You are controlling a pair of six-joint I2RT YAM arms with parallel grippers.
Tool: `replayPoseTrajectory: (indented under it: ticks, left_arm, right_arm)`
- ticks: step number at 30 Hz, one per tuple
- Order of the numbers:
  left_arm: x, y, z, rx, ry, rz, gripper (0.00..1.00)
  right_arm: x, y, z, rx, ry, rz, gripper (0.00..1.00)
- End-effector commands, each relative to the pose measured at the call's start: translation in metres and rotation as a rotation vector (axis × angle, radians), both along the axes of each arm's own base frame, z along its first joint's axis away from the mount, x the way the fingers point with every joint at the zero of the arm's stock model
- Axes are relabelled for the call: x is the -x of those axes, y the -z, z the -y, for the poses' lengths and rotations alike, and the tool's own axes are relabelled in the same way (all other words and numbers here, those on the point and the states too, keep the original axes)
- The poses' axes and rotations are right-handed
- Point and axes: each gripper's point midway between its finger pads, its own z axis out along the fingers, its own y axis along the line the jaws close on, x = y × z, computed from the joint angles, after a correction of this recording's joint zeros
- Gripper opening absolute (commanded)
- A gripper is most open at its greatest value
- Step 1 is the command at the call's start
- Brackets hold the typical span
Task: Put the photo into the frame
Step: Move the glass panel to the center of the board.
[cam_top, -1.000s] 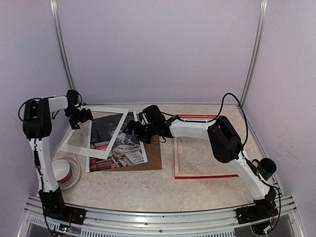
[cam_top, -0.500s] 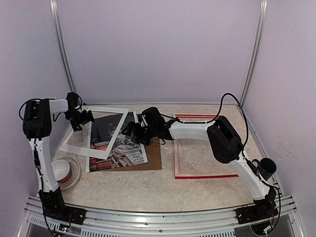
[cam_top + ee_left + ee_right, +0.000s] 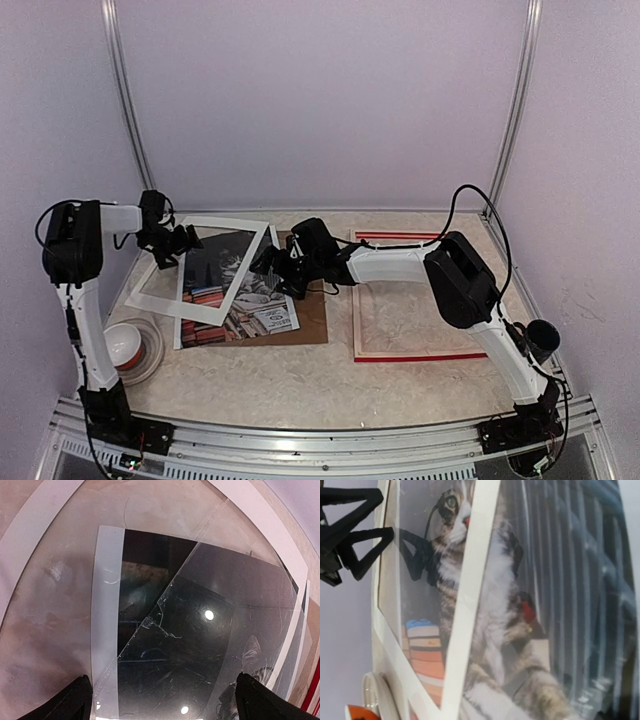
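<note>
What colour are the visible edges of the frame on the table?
Red; the frame shows best in the top external view.

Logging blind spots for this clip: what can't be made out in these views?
- Top view: whether the left gripper or right gripper touches the white mat board; too small.
- Top view: part of the frame, behind the right arm.
- Right wrist view: bottom of the photo, cut off by the edge; right side blurred by reflections.

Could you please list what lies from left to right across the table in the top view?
white and red bowl on a plate → photo → brown backing board → frame → black cylinder
</note>
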Motion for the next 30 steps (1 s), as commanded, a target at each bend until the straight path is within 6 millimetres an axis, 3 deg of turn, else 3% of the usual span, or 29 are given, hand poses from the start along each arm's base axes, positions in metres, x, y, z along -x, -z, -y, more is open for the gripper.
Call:
replayPoseTrajectory:
  ticks: [1, 5, 11, 13, 17, 25, 30]
  left_arm:
    - [0.032, 0.021, 0.029, 0.102, 0.029, -0.116, 0.99]
    - [0.035, 0.016, 0.039, 0.132, 0.036, -0.103, 0.99]
    - [0.038, 0.013, 0.047, 0.15, 0.042, -0.095, 0.99]
    - [0.041, 0.013, 0.061, 0.151, 0.067, -0.095, 0.99]
    - [0.046, 0.012, 0.071, 0.182, 0.073, -0.09, 0.99]
    - [0.047, 0.006, 0.075, 0.178, 0.072, -0.076, 0.99]
    - [0.045, 0.003, 0.072, 0.185, 0.06, -0.068, 0.99]
  right_arm:
    - [0.013, -0.001, -0.005, -0.033, -0.013, -0.081, 1.0]
    - [0.02, 0.004, 0.004, -0.017, 0.001, -0.118, 1.0]
    - [0.028, -0.012, 0.038, -0.002, 0.086, -0.109, 1.0]
    - [0.032, -0.013, 0.049, 0.006, 0.103, -0.141, 1.0]
    - [0.034, -0.018, 0.06, 0.018, 0.135, -0.175, 1.0]
    - [0.037, 0.011, 0.061, 0.065, 0.137, -0.313, 1.0]
    - [0.04, 0.019, 0.074, 0.105, 0.179, -0.335, 1.0]
